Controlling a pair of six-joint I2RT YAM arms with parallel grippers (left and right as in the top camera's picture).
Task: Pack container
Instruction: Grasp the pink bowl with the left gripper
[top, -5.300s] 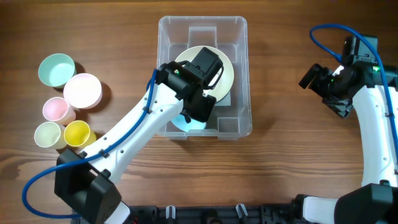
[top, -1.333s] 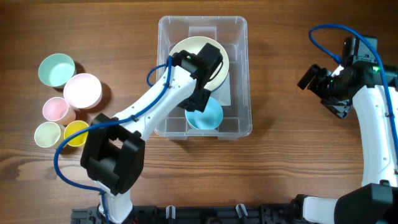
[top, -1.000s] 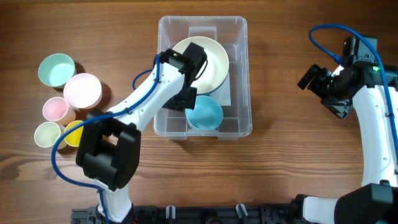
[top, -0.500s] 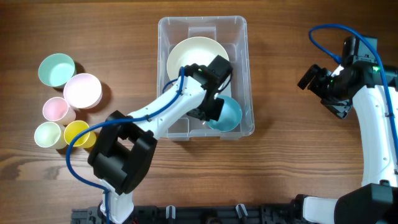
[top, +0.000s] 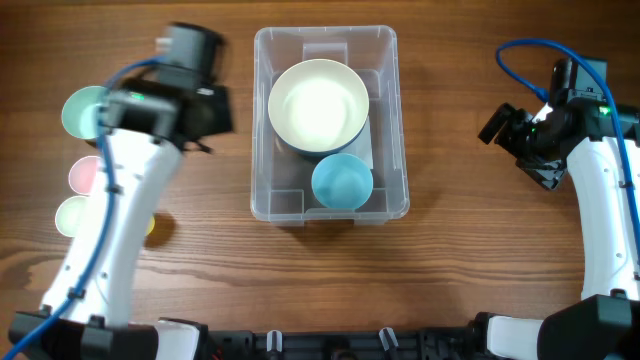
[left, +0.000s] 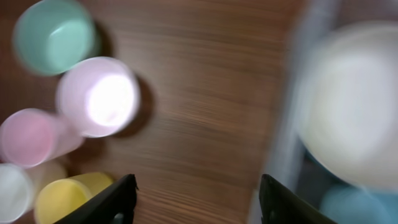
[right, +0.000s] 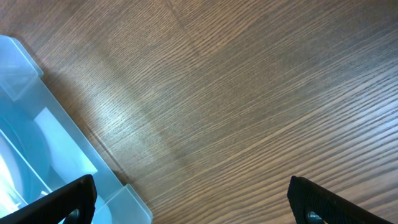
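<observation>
So the container (top: 385, 110) sits in the middle of the counter (top: 470, 250), long axis running away from the robot, with a big cream bowl (top: 318, 103) filling the far half and a smaller blue bowl (top: 342, 182) touching its near edge. 5 more pieces wait on the left, including a teal cup (left: 55, 36), a pale pink bowl (left: 98, 96), a pink cup (left: 28, 138) and a yellow cup (left: 65, 199). The left pincer (left: 199, 202) hangs over bare wood between those and the bin, fingers apart with nothing in them. The right pincer (right: 193, 199) is also spread wide and empty, well off to the right, with just a corner of the bin in its view. Handling-wise, I'd guess the bin is light, thin plastic: slick and a bit flexy in the walls, though stiffer at the rolled rim and moulded corners. If it needs shifting, I'd pinch the rim on a short end, 1 finger inside and 1 outside, or just push low on a wall. A 1-sided lift would probably twist it and slide the bowls.
</observation>
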